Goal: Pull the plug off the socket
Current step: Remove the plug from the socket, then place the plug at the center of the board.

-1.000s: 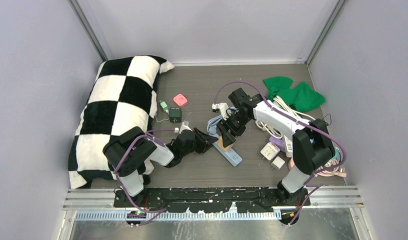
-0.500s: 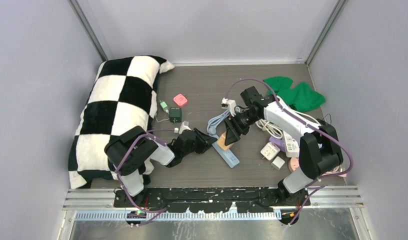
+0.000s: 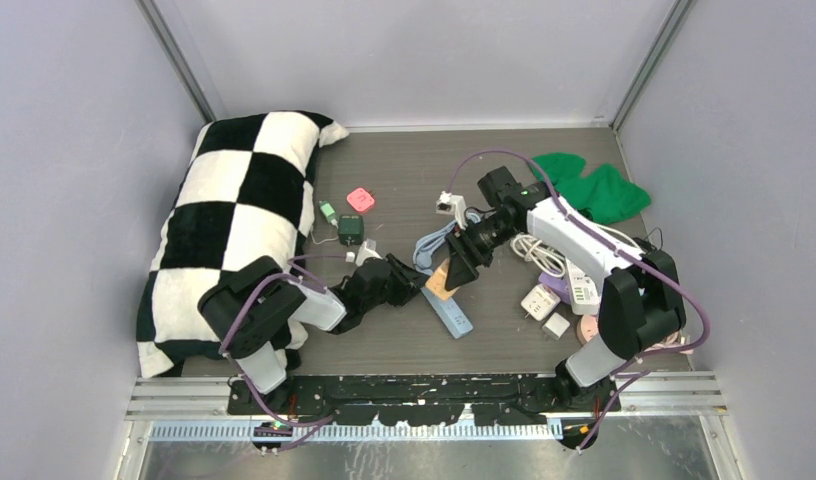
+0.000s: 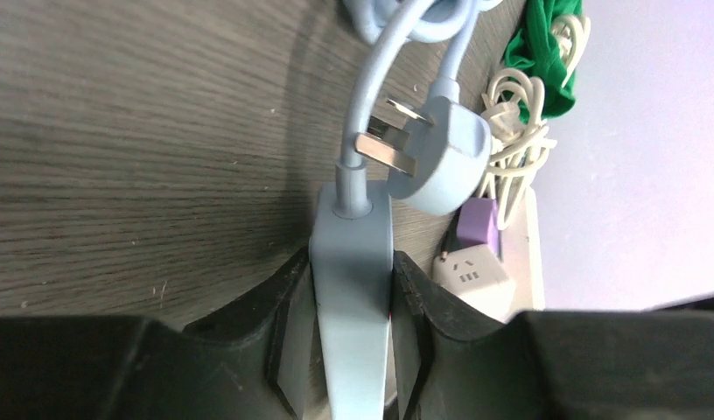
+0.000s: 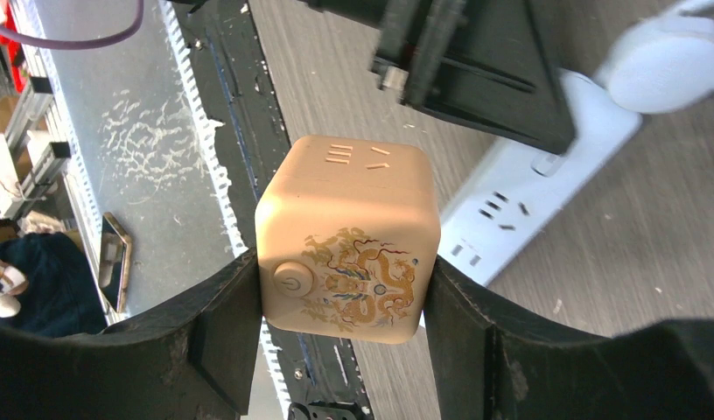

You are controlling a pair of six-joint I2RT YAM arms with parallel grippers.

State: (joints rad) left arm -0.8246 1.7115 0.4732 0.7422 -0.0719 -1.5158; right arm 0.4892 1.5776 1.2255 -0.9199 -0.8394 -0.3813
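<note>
Heads up, a few things are hard to read here. From the top view the tan cube plug [image 3: 440, 283] is half buried under the right claw [image 3: 454, 268], so you can't tell from there whether it touches the light-blue power strip [image 3: 454, 316]. The cube's prong side faces away from the right wrist cam too, so no prongs are visible. The near end of the strip is swallowed by the left claw [image 3: 404, 284], and in the left wrist view the strip is cut off at the bottom edge.

Claws: the right one is partly closed, with both fingers pressed on opposite sides of the cube. The cube's dragon print and power button face the lens, and the strip lies blurred behind it with bare socket holes. The left claw is nearly closed, pinching the strip's narrow cable end flat on the worktop [image 3: 404, 170]. A round blue plug [image 4: 441, 157] lies just beyond, prongs showing.
</note>
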